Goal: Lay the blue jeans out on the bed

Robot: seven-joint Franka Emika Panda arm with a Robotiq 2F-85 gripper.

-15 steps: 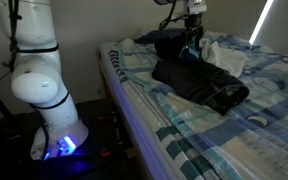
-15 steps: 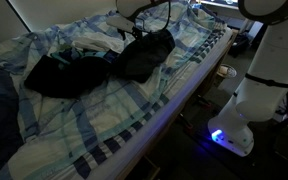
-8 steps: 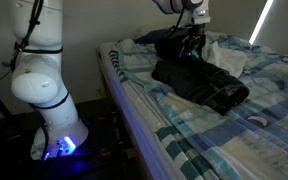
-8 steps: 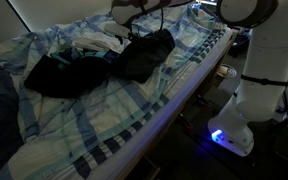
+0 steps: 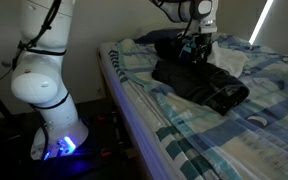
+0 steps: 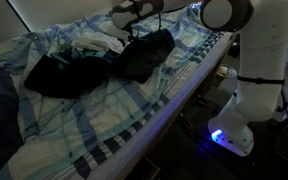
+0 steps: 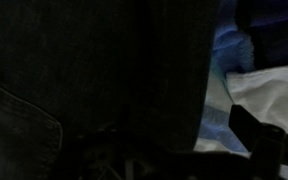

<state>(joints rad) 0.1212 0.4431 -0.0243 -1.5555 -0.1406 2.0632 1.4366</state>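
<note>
Gripper lower over plaid bed

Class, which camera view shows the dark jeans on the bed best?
An exterior view: the jeans show bunched up, crumpled across the bed. In an exterior view the jeans appear bunched, foreshortened. The wrist view shows mostly dark denim close up.

end effector jaws hidden against dark jeans.
</note>
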